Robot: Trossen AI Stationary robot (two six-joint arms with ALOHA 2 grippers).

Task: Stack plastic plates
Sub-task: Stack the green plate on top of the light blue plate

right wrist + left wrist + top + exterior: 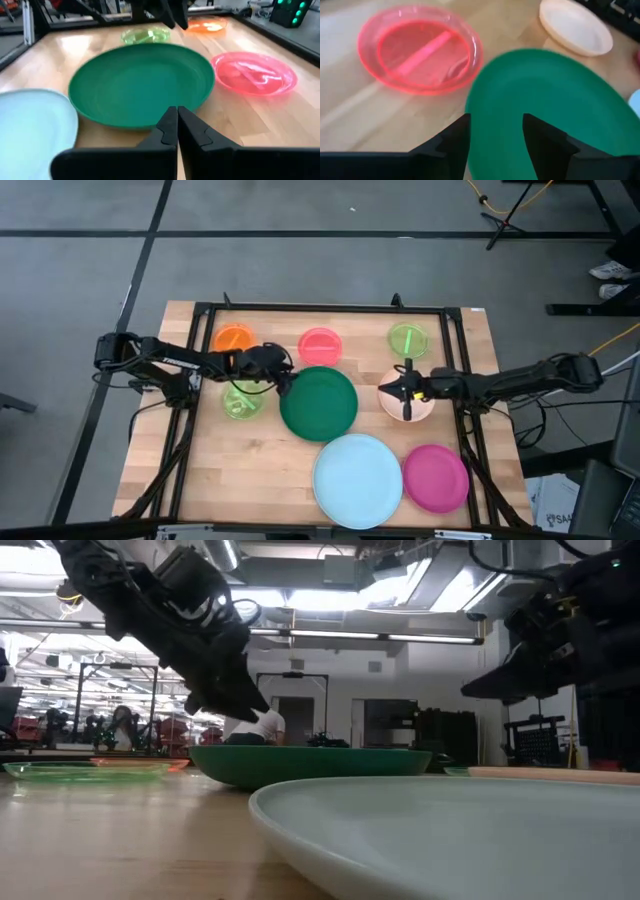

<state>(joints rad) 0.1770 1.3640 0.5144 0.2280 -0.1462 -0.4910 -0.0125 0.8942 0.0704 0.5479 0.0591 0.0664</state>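
The large dark green plate lies flat mid-table. My left gripper is open, its fingers standing over the green plate's left rim; in the low view it hangs just above that rim. My right gripper is shut and hovers over the peach plate, pointing toward the green plate. The pale blue plate and the magenta plate lie near the front edge. The small orange, pink and neon green plates sit along the far side. A second neon green plate lies under the left arm.
A black frame runs around the wooden tabletop. Bare wood shows at the near left. The pink plate lies close beside the green plate's far rim. A person shows in the room far beyond the table.
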